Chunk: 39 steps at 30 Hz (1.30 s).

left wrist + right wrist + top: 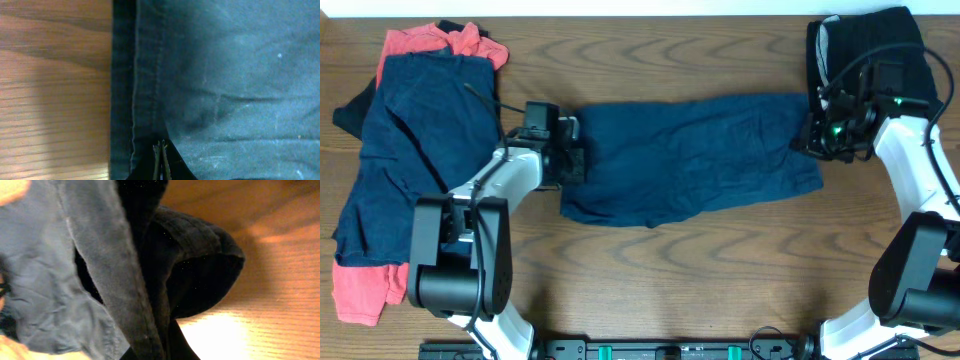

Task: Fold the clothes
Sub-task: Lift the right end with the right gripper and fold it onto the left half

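Note:
A pair of navy blue shorts (695, 155) lies spread flat across the middle of the table. My left gripper (570, 160) is at its left hem; in the left wrist view the fingers (161, 161) are shut together on the seamed edge of the shorts (225, 75). My right gripper (810, 135) is at the right end of the shorts. In the right wrist view its jaws (167, 347) are shut on a bunched fold of the fabric (105, 265), lifted off the wood.
A pile of navy (405, 150) and coral-red garments (430, 42) covers the left side, with more coral (360, 290) at the front left. A black folded stack with grey lining (870, 45) sits at the back right corner.

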Each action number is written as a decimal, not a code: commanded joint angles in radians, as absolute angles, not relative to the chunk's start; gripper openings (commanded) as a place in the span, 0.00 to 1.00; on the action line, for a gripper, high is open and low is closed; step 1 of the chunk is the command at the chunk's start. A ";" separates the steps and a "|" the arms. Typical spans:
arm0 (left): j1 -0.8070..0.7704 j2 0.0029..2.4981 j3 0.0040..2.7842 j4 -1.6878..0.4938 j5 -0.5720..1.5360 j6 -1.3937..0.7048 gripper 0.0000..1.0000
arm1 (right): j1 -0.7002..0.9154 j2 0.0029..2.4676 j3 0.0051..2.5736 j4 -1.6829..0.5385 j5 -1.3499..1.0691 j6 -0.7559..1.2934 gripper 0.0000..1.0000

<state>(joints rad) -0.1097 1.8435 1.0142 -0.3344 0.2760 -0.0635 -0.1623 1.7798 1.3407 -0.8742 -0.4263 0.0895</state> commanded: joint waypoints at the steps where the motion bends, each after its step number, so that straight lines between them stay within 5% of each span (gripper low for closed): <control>1: -0.152 1.882 1.003 -0.345 0.249 -0.104 0.06 | -0.150 1.755 1.424 -0.901 -0.487 0.062 0.01; 12: -0.165 1.882 1.003 -0.334 0.250 -0.136 0.06 | 0.131 1.754 1.538 -0.841 -0.508 0.255 0.01; 24: -0.165 1.882 1.003 -0.315 0.250 -0.137 0.06 | 0.508 1.761 1.537 -0.634 -0.254 0.430 0.01; 39: -0.163 1.857 1.005 -0.340 0.252 -0.142 0.07 | 0.644 1.915 1.537 -0.471 -0.189 0.434 0.01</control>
<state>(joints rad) -0.1593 1.8446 1.0145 -0.3157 0.2592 -0.1318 0.6327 1.9057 1.5196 -0.4751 -0.2054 0.4217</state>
